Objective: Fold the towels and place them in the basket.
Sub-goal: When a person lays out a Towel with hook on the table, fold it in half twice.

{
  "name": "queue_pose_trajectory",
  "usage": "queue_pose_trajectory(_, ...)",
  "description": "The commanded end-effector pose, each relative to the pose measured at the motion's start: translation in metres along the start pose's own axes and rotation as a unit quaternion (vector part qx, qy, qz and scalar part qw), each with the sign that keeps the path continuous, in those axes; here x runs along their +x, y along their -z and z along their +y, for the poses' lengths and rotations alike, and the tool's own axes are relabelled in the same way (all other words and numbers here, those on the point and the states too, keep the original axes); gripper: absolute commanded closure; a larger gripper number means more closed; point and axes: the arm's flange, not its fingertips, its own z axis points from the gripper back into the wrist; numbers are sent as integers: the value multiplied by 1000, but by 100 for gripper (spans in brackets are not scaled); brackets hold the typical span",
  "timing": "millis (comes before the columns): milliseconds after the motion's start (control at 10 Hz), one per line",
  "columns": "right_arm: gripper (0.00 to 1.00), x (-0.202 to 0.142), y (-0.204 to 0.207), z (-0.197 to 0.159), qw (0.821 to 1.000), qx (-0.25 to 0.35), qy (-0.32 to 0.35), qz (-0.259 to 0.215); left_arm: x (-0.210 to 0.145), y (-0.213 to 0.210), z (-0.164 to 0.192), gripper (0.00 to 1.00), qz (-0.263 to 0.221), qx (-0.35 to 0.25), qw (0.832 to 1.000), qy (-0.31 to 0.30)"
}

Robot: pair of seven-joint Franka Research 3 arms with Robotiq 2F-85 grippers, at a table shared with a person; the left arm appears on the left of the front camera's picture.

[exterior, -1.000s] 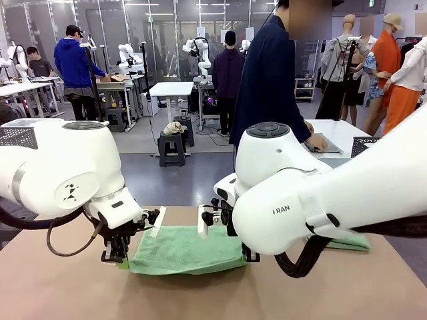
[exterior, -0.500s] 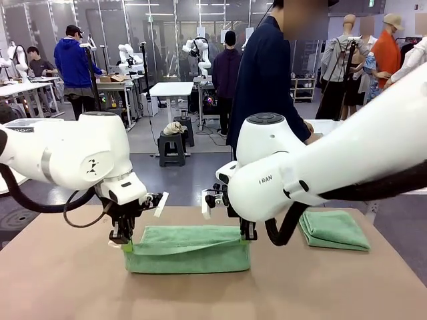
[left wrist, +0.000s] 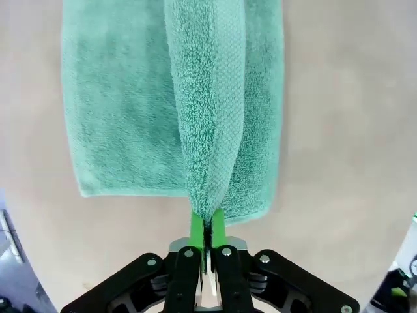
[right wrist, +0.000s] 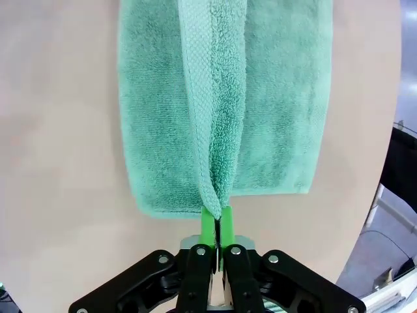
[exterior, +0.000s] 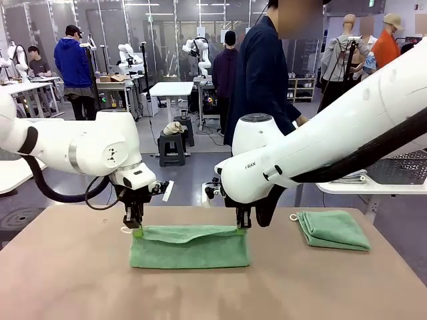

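Front view, L to R: left gripper (exterior: pixel 135 229) (black two-finger type) is clamped on the left end of the lifted edge of a mint-green rectangular terry towel (exterior: pixel 189 247); that towel lies mid-table on the brown tabletop (exterior: pixel 60 280), doubled lengthwise, its top edge held up as a slack ridge btwn the two grippers; right gripper (exterior: pixel 241 225) is pinched tight on the right end of the same edge; further right, well apart, a second mint-green terry towel (exterior: pixel 333 230) sits folded into a compact pad w/ its small white loop (exterior: pixel 293 217) at the far-left corner; beyond it, on a separate white table (exterior: pixel 347 189) at far right, stands the dark grey rectangular mesh basket (exterior: pixel 402 168). Judgement: one towel looks folded but isn't in the basket yet; the other is mid-fold, so the edge prob. has to be laid over, maybe one more fold after, then both go to the basket; I'd call it under halfway. Views: the wrist cams give each grip close up, w/ green pads (left wrist: pixel 196 225) pressed flat on the cloth, no gap, the woven hem band running up from the pinch, and the lower layer spread flat beneath; the front view adds the layout: folded towel, basket, and how high the edge is held above the table.
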Motion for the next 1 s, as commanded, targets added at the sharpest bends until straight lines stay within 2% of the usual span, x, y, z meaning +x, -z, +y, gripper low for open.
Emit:
queue_pose_trajectory(0, 96, 3, 11, -17, 1000, -10, 3, 13, 5, 6, 19, 95, 9, 5, 1000, -5)
queue_pose_trajectory(300, 96, -1, 25, -32, 1000, -17, 5, 17, 2, 21, 38, 95, 17, 8, 1000, -19)
queue_pose_trajectory(700, 96, -9, 45, -47, 999, -34, 7, 5, 1, 45, 55, 95, 30, 50, 998, -4)
queue_pose_trajectory(900, 96, -10, 55, -50, 999, -32, 12, 4, 3, 51, 63, 95, 24, 47, 999, -1)
